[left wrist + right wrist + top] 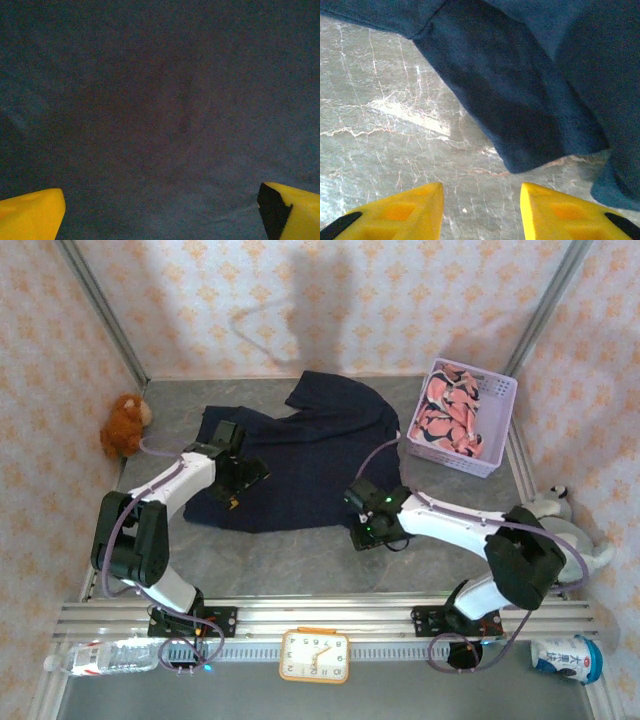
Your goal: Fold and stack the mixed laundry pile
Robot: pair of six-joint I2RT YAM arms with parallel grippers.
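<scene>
Clock [314,655] nearest; navy garment [300,455] stretches left-right across the surface [300,560], pink garment [448,415] in basket [495,388]. Left end effector [160,195] wide open, empty, over the navy; right end effector [481,187] part-open, empty, by its hem.

Left arm [165,485] folds up at the left of the top view, forearm reaching right toward centre-left. Left gripper [238,478] points down, jaws spread wide. Right arm [450,525] bends at lower right, forearm running left to centre. Right gripper [366,532] sits low, yellow fingers [395,212] partly apart.
</scene>
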